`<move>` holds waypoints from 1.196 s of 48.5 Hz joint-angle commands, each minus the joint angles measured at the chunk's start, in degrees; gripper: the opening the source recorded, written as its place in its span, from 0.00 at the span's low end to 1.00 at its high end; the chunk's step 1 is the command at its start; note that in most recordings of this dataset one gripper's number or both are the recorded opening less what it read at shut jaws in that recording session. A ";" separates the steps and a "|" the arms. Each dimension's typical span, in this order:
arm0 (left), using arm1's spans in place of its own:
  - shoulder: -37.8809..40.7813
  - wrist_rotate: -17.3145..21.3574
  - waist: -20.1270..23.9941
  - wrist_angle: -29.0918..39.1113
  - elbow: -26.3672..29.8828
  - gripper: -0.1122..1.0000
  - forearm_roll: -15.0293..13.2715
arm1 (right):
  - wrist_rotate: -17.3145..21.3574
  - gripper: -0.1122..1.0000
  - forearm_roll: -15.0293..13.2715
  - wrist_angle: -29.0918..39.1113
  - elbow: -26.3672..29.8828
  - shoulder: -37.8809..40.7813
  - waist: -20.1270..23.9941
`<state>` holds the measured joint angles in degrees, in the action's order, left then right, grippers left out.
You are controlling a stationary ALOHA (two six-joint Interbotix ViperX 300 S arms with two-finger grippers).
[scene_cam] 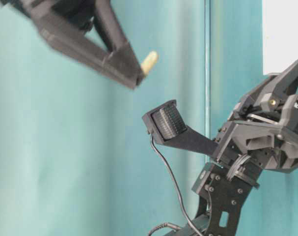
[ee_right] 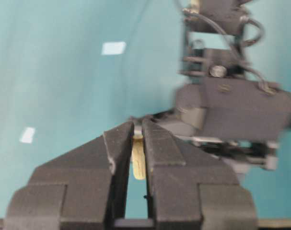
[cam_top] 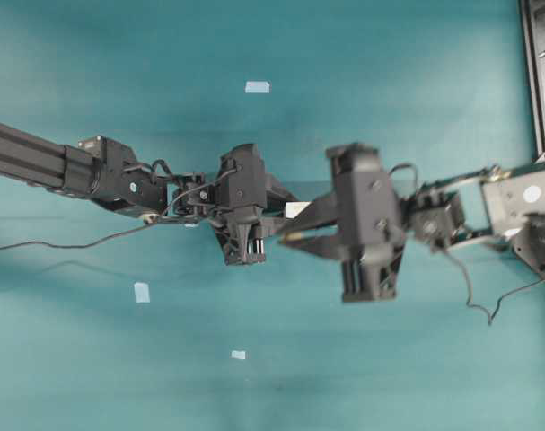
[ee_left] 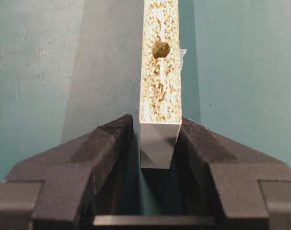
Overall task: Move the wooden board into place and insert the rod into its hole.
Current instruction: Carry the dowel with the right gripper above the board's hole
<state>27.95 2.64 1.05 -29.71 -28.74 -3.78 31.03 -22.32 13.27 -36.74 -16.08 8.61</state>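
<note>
A flat teal-green counter (cam_top: 92,359) with a matte, faintly scuffed surface fills nearly the whole overhead view. Three small pale-blue tape squares lie on it, well apart: one (cam_top: 257,87) toward the top, one (cam_top: 142,292) at lower left and one (cam_top: 239,355) near the bottom middle. A dark framed panel (cam_top: 540,81) runs along the right edge. Soft, broad shadows lie across the middle of the counter. In the table-level view a teal backdrop (scene_cam: 65,147) stands behind everything, split by a thin vertical seam (scene_cam: 207,59), with a bright white rectangular patch (scene_cam: 284,34) at upper right.
</note>
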 commanded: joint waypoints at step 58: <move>-0.88 0.09 -0.53 3.34 0.35 0.31 0.09 | -11.16 0.17 0.88 -63.02 -25.14 13.54 -19.78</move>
<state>27.86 2.64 1.05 -27.33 -28.39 -3.87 20.30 -21.88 -48.25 -62.05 -3.52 -11.07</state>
